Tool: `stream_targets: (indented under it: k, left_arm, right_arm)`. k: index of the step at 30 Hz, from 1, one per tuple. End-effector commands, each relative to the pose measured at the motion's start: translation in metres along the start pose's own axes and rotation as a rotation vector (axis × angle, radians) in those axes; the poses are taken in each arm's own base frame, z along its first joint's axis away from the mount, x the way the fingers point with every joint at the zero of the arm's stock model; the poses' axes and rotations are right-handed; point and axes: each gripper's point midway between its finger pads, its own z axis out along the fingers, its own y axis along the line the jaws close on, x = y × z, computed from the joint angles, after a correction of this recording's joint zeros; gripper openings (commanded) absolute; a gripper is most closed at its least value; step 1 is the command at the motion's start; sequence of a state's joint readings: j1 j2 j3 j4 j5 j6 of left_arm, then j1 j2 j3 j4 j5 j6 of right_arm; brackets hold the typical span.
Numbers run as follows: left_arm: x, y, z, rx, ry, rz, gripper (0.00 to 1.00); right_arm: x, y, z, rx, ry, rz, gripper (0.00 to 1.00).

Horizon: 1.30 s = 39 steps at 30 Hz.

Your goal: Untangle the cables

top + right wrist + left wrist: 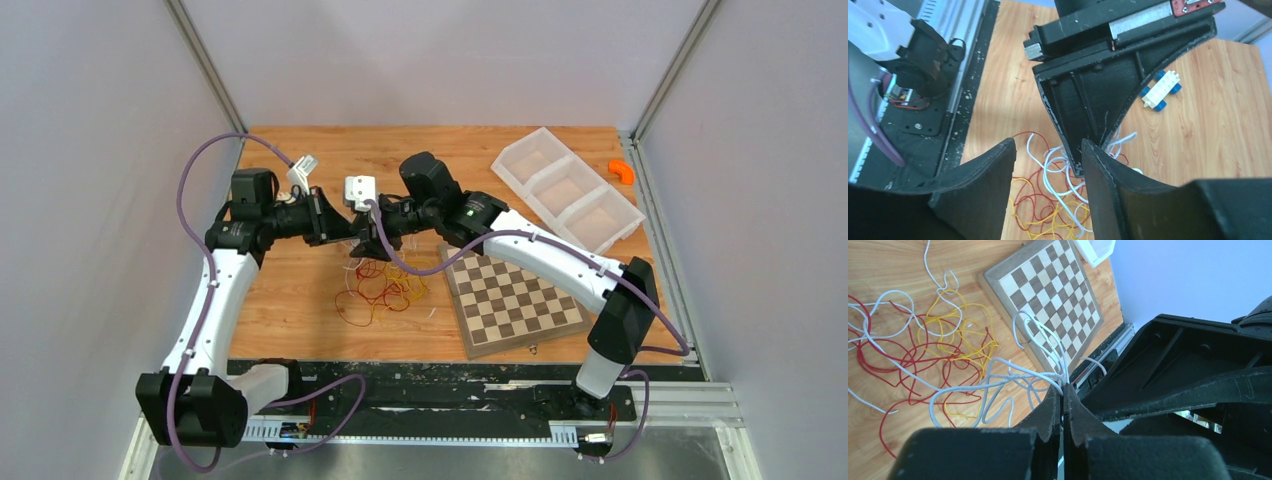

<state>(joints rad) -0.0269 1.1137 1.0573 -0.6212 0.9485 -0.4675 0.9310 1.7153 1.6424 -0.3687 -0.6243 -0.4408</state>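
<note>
Two grippers tip to tip above the middle of the table (292,300). Left gripper (1063,390): jaws pressed together on a few loops of white cable (1040,340), raised above the wood. Right gripper (1048,144): jaws apart at a middling gap, holding nothing, with the left gripper's tip just beyond its right-hand finger. Below both, cables (380,285) in a loose red, yellow and white tangle, flat on the wood near the middle, toward the near edge. Just right of the tangle, chessboard (512,300), askew, by the near edge. Toward the far right corner, clear tray (570,190) with three compartments. Beside it at the right edge, small orange piece (622,171). On the wood past the left gripper, white-and-blue block (1161,90).
</note>
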Motion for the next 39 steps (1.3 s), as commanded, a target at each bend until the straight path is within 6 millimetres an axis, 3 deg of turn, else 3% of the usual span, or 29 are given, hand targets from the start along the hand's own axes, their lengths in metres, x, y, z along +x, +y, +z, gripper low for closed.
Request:
stream_targets:
  k: [1,3,6,7,11,18,20,23,25,29,33,34,36,39]
  left_arm:
    - [-0.006,-0.013,-0.005,0.021,-0.010,0.051,0.00]
    - [-0.006,-0.013,-0.005,0.020,-0.010,0.052,0.00]
    - [-0.005,-0.012,-0.005,0.015,-0.010,0.052,0.00]
    - [-0.005,-0.011,-0.005,0.013,-0.011,0.053,0.00]
    - [-0.006,-0.011,-0.005,0.010,-0.013,0.055,0.00]
    - [-0.008,-0.011,-0.004,0.016,-0.008,0.049,0.00]
    - [-0.008,-0.012,-0.003,0.018,-0.008,0.048,0.00]
    - [-0.008,-0.011,-0.004,0.013,-0.008,0.052,0.00]
    - [-0.006,-0.009,-0.004,0.002,-0.007,0.056,0.00]
    - [-0.003,-0.003,-0.008,-0.005,0.002,0.098,0.22]
    - [-0.028,-0.005,-0.036,0.031,-0.120,0.247,0.51]
    - [-0.035,-0.005,-0.042,0.012,-0.151,0.304,0.69]
    - [-0.048,-0.001,-0.059,-0.060,-0.241,0.463,0.92]
    - [-0.047,0.009,-0.069,-0.127,-0.306,0.648,1.00]
  right_arm:
    - [0.014,-0.015,0.000,0.065,0.062,-0.073,0.52]
    - [0.018,-0.015,-0.002,0.073,0.077,-0.082,0.46]
    - [0.022,-0.015,-0.005,0.083,0.093,-0.089,0.28]
    - [0.022,-0.015,-0.006,0.086,0.096,-0.095,0.28]
    - [0.027,-0.014,-0.011,0.094,0.121,-0.108,0.44]
    - [0.033,-0.006,-0.014,0.068,0.133,-0.109,0.44]
    - [0.034,-0.006,-0.014,0.063,0.134,-0.113,0.35]
    - [0.029,-0.009,-0.014,0.068,0.126,-0.123,0.06]
    - [0.024,-0.010,-0.016,0.073,0.115,-0.128,0.00]
    - [0.002,-0.014,-0.032,0.097,0.072,-0.110,0.00]
    - [-0.024,-0.030,-0.064,0.117,-0.012,-0.042,0.00]
    - [-0.032,-0.033,-0.072,0.114,-0.036,-0.029,0.00]
    - [-0.046,-0.037,-0.084,0.114,-0.072,-0.028,0.00]
    - [-0.065,-0.033,-0.093,0.096,-0.115,-0.053,0.00]
